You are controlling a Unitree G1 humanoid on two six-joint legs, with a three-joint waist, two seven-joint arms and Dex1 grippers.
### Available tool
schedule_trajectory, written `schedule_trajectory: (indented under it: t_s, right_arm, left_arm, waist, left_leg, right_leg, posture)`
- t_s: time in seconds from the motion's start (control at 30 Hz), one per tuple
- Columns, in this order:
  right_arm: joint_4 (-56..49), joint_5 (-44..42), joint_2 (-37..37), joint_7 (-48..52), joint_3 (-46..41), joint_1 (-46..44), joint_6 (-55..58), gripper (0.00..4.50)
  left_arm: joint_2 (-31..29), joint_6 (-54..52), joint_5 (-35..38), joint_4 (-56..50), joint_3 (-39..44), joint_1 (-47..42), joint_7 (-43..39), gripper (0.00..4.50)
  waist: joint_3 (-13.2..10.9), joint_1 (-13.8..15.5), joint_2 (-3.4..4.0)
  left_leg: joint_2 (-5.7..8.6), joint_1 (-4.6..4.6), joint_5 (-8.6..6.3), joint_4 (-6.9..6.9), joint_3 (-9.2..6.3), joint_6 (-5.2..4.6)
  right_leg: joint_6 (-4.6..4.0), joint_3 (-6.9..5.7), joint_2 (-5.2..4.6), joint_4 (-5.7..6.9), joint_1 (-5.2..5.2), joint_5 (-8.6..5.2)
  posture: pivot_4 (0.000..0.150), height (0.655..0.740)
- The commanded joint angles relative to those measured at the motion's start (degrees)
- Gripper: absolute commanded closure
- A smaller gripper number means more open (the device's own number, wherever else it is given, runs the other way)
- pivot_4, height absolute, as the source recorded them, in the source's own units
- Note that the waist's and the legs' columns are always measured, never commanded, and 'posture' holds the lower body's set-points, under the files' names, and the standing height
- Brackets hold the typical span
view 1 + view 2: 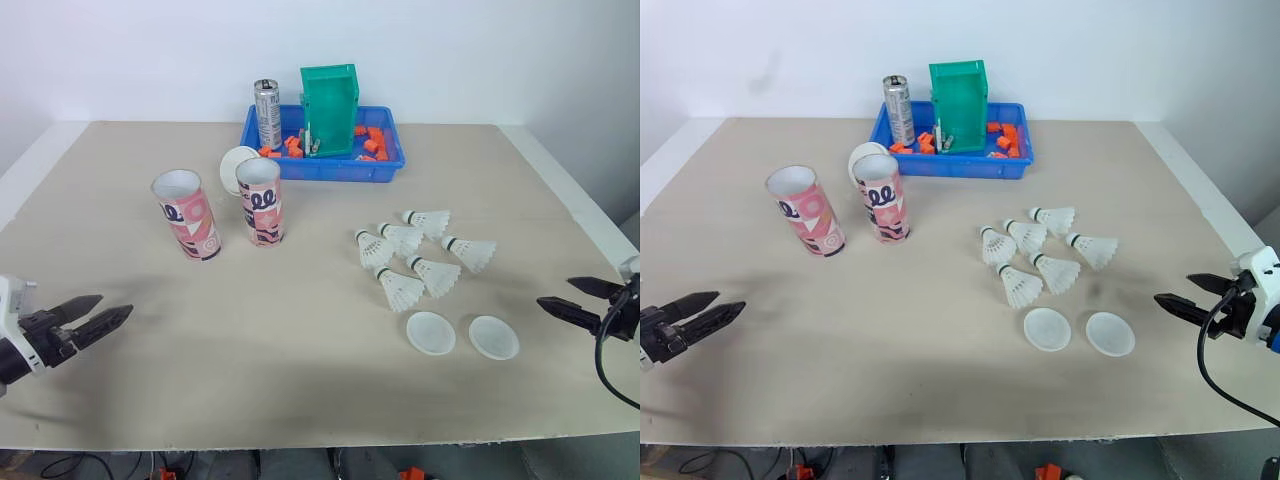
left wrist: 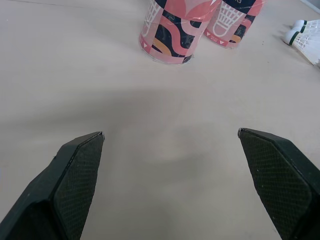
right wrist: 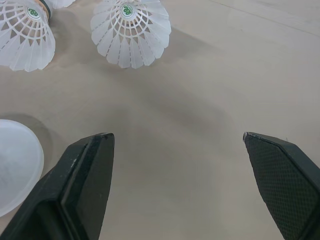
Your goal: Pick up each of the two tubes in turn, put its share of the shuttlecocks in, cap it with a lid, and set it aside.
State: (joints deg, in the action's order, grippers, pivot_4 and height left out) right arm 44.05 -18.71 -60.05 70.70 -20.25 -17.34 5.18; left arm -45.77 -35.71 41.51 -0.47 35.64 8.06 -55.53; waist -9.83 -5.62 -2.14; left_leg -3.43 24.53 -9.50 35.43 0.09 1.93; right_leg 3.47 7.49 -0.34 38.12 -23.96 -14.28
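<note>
The left gripper (image 1: pixel 113 311) and right gripper (image 1: pixel 556 293) hover wide open and empty; beyond the former, the left tube (image 1: pixel 187 215) and right tube (image 1: pixel 260 200) stand upright, probably light and crushable, so squeeze gently mid-wall.

Two pink patterned tubes are seen standing open-topped on the beige table (image 1: pixel 940 400): the left tube (image 1: pixel 806 212) and the right tube (image 1: pixel 880 199), side by side but apart. Six white shuttlecocks (image 1: pixel 1025 236) are bunched up mid-table, with two round lids (image 1: pixel 1047 329) laid flat just in front of them. A blue tray (image 1: pixel 952 163) holding a green bin (image 1: pixel 960 93) and a silver can (image 1: pixel 900 108) is parked at the far edge. The left gripper (image 1: pixel 730 301) and right gripper (image 1: pixel 1172 288) are held low at the near sides, fingers spread, nothing gripped.
</note>
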Motion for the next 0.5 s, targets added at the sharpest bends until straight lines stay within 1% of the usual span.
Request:
schedule_trajectory:
  t_s: [0.03, 0.27, 0.5]
  right_arm:
    - [-2.3, -0.7, -1.3, -0.1, -1.6, 0.0, -0.1, 0.07]
    - [-5.5, -1.5, -0.7, -1.0, -2.3, 2.1, 1.1, 0.07]
    - [-6.7, -1.8, -0.5, -1.6, -2.1, 2.1, 1.8, 0.07]
  left_arm:
    - [-0.9, 0.9, 0.2, 0.7, 0.5, -1.1, -1.0, 0.0]
    - [-0.9, 1.7, -0.4, 2.0, 0.4, -2.2, -1.5, 0.0]
    - [-0.5, 2.0, -0.2, 2.2, 0.7, -2.2, -1.7, 0.0]
  waist:
    - [0.0, 0.0, 0.0]
    - [0.0, 0.0, 0.01]
    - [0.0, 0.0, 0.01]
  left_leg:
    - [0.0, 0.0, 0.0, 0.0, 0.0, 0.0]
    - [0.0, 0.0, 0.0, 0.01, 0.0, 0.0]
    - [0.0, -0.01, 0.0, 0.01, 0.0, 0.0]
  right_leg:
    - [0.0, 0.0, 0.0, 0.0, 0.0, 0.0]
    - [0.0, 0.0, 0.0, 0.01, 0.01, 0.0]
    - [0.0, 0.0, 0.0, 0.02, 0.01, 0.0]
  posture:
    - [0.15, 0.7362]
    - [0.15, 0.7362]
    - [0.15, 0.7362]
